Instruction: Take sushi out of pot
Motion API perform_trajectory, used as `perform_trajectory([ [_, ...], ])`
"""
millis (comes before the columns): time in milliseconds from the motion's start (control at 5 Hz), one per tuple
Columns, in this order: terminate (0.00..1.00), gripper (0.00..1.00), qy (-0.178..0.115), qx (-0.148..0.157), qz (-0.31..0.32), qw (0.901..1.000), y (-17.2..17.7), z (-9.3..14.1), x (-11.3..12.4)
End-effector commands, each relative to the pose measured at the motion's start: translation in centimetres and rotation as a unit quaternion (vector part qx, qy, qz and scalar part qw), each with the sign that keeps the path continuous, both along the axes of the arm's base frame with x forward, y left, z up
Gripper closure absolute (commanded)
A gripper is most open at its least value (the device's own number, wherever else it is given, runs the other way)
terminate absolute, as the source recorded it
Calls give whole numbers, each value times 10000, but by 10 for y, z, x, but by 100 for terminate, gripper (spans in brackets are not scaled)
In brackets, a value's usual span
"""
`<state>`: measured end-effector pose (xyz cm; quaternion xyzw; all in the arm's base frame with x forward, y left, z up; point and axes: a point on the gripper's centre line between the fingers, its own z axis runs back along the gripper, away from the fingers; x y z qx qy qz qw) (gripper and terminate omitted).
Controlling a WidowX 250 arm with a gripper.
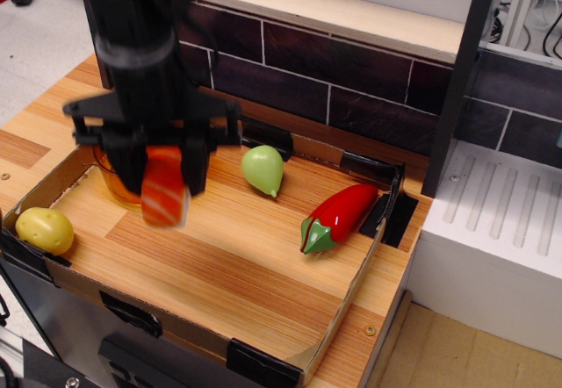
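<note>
My black gripper (163, 177) is shut on the sushi (163, 188), an orange-red nigiri with white stripes over a white base. It holds the sushi upright just above the wooden board, in front of the pot and outside it. The image is motion-blurred there. The orange transparent pot (112, 183) stands at the back left of the board, mostly hidden behind the gripper and arm. I cannot tell if the sushi touches the board.
A yellow potato toy (44, 229) lies at the front left. A green pear-like toy (263, 168) sits mid-back. A red chili pepper (337, 217) with green stem lies right. A low cardboard rim (351, 300) edges the board; a dark tile wall (351, 81) stands behind.
</note>
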<state>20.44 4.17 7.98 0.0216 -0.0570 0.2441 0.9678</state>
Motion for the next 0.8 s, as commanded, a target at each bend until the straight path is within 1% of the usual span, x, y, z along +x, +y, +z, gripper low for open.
perform_trajectory([
  [0, 0, 100, -60, 293, -408, 9987, -15, -35, 3],
  [200, 0, 100, 20, 243, -485, 9985, -20, -47, 4],
  [400, 0, 100, 123, 161, -533, 9984, -24, -52, 1],
  [600, 0, 0, 136, 191, -490, 9985, -24, -52, -2],
])
